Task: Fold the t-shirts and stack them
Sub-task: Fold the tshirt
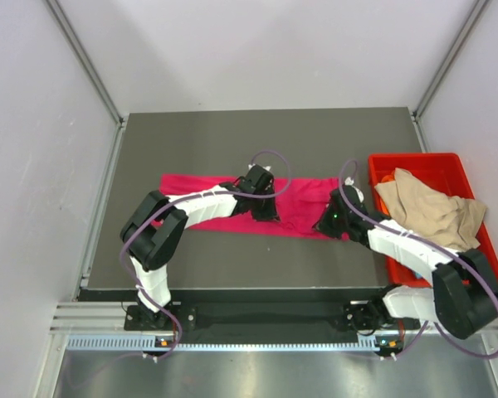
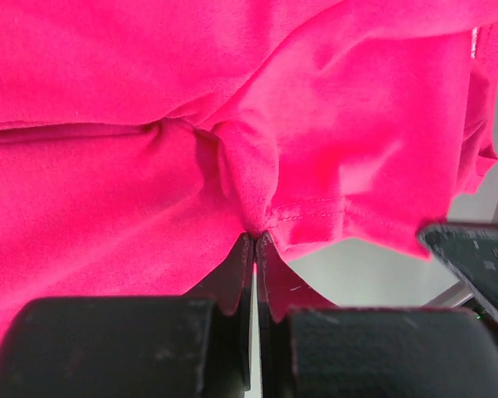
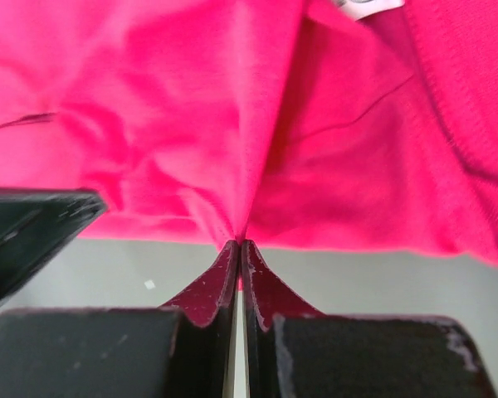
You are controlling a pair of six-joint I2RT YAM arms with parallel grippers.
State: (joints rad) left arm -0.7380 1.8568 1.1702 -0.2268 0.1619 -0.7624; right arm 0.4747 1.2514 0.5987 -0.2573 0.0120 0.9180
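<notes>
One pink t-shirt [image 1: 303, 211] lies stretched in a wide, rumpled band across the middle of the dark, matte tabletop [image 1: 232, 141]. Its left end is flat, and its right part is bunched into folds. Both arms reach over it from the bottom of the frame and cover its centre and lower right edge, so the full outline is hidden.

At the right edge of the frame stands one rigid red bin [image 1: 415, 159], rectangular and made of plastic. It is close to the pink cloth but not touching it. A crumpled tan t-shirt [image 1: 427, 207] fills most of the bin and drapes over its right rim. A sliver of orange cloth [image 1: 386, 177] shows beneath it at the upper left corner.

The left pincer [image 2: 255, 240] is closed, its two black fingers nipping a puckered fold at the stitched hem. The right pincer [image 3: 239, 245] is likewise clamped on a thin ridge of the same soft knit, near its lower edge. A white label [image 3: 365, 7] peeks in at the top of that view. Pale tabletop shows below the cloth in both wrist views.
</notes>
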